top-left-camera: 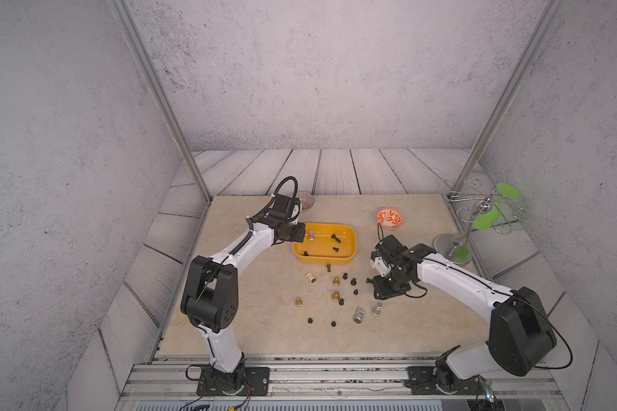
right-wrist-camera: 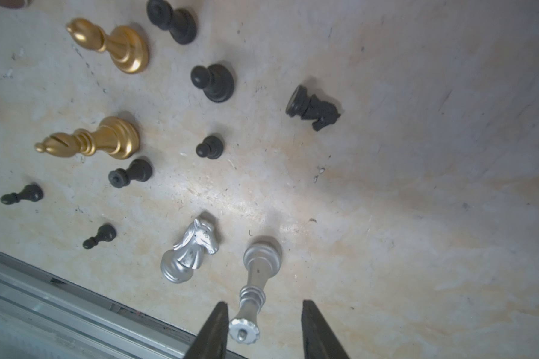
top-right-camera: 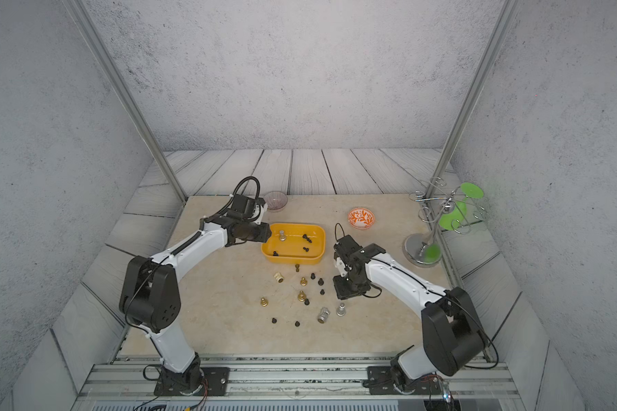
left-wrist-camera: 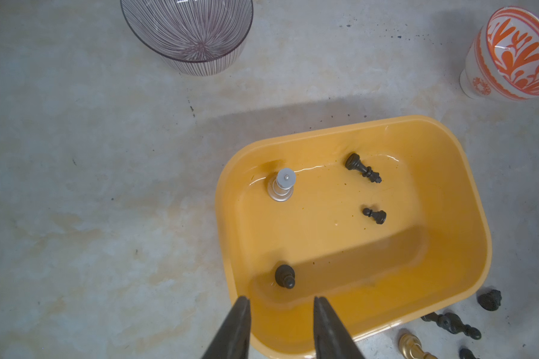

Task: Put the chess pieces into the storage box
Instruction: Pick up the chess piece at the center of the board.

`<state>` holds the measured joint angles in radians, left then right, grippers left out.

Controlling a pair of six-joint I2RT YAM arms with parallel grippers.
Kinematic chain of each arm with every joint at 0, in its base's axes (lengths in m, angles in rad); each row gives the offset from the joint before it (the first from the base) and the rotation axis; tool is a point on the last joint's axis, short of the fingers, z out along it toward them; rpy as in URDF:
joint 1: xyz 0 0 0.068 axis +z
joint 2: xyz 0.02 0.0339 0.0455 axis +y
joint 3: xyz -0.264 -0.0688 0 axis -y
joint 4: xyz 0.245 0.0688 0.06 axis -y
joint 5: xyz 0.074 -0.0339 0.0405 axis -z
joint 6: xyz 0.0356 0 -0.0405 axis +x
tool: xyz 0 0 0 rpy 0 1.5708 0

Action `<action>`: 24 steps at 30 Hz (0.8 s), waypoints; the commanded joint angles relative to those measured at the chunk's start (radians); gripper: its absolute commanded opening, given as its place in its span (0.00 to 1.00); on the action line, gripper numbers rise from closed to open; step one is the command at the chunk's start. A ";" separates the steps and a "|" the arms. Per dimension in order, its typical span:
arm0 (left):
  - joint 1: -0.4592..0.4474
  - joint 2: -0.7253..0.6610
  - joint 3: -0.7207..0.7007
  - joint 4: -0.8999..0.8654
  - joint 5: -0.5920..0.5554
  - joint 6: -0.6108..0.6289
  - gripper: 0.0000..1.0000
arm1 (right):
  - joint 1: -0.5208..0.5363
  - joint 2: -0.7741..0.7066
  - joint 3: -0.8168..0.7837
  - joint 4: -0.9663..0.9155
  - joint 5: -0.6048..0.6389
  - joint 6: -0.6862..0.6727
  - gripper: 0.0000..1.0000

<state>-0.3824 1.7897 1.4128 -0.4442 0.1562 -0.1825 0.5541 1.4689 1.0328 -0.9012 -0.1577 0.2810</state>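
Silver chess piece (right-wrist-camera: pixel 257 270) upright, long axis vertical, right claw (right-wrist-camera: pixel 264 303) and left claw (left-wrist-camera: pixel 282 298) parted

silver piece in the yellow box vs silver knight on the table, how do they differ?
The silver piece stands upright inside the storage box; the silver knight lies on its side on the table. The silver piece has a round top, the silver knight a horse head. Both are shiny silver metal.

A small ribbed clear glass bowl (left-wrist-camera: pixel 187 34) is set at the far edge of the beige marbled counter (top-left-camera: pixel 264 338). A round orange-and-white patterned bowl (top-left-camera: pixel 390 217) is placed well apart from it. A chrome wire stand with green discs (top-left-camera: pixel 485 210) is seen beside the counter's edge.
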 commanded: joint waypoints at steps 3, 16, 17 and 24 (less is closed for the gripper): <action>0.008 -0.009 -0.008 -0.005 0.020 -0.002 0.37 | 0.024 -0.005 -0.008 -0.031 -0.005 0.009 0.41; 0.008 0.000 -0.003 -0.010 0.028 -0.003 0.37 | 0.053 0.033 -0.022 -0.038 -0.011 0.005 0.41; 0.008 0.000 -0.003 -0.010 0.028 -0.005 0.37 | 0.055 0.035 -0.025 -0.038 -0.011 0.006 0.41; 0.008 0.003 -0.003 -0.011 0.032 -0.005 0.37 | 0.062 0.053 -0.030 -0.034 -0.008 0.006 0.40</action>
<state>-0.3824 1.7897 1.4128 -0.4454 0.1810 -0.1844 0.6083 1.4971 1.0096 -0.9165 -0.1638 0.2806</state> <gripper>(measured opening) 0.373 0.400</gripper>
